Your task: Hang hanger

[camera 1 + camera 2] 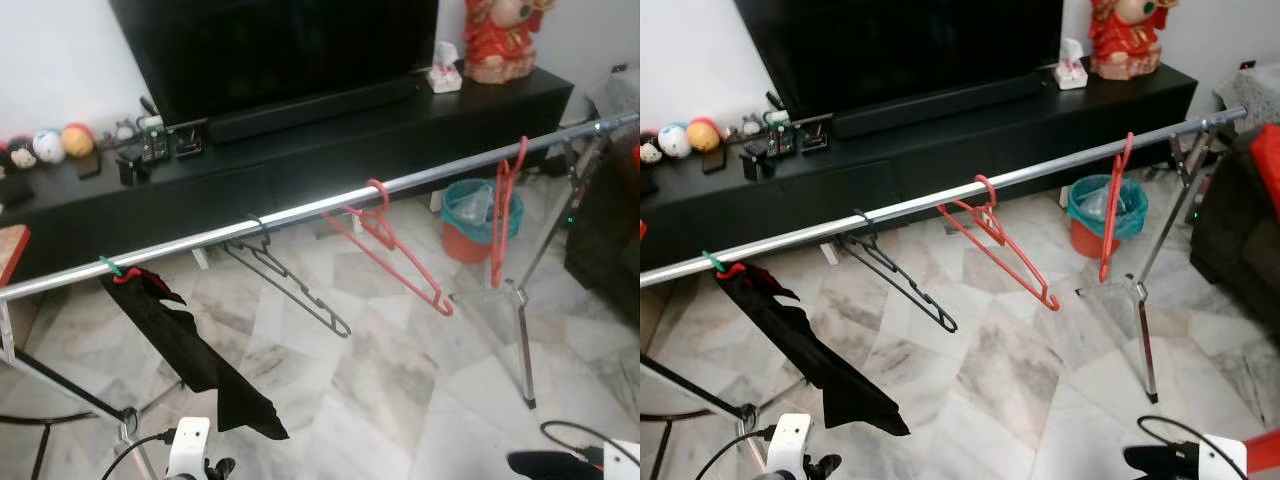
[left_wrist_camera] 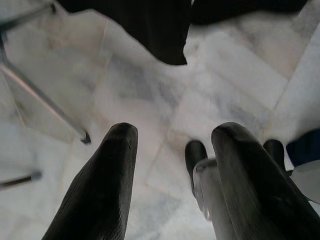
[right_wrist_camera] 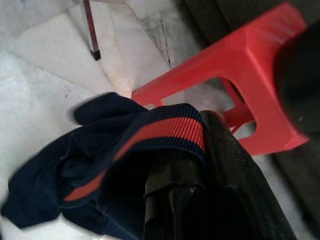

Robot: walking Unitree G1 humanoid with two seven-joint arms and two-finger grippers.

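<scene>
A silver rail (image 1: 300,212) crosses the room on tripod stands. On it hang a black hanger (image 1: 288,278), a red hanger (image 1: 392,252) and a second red hanger (image 1: 503,210) further right. At the rail's left end a black garment (image 1: 195,355) droops from a green-hooked hanger. My left gripper (image 2: 172,150) is low over the marble floor, open, with nothing between its fingers. My right gripper (image 3: 195,145) is also low, shut on a navy garment with a red stripe (image 3: 115,150) that drapes over its fingertips.
A black TV cabinet (image 1: 330,130) with a large TV stands behind the rail. A teal and orange bin (image 1: 472,220) sits under the rail's right part. A red plastic stool (image 3: 250,65) stands by my right gripper. A dark sofa (image 1: 610,240) lies at the right.
</scene>
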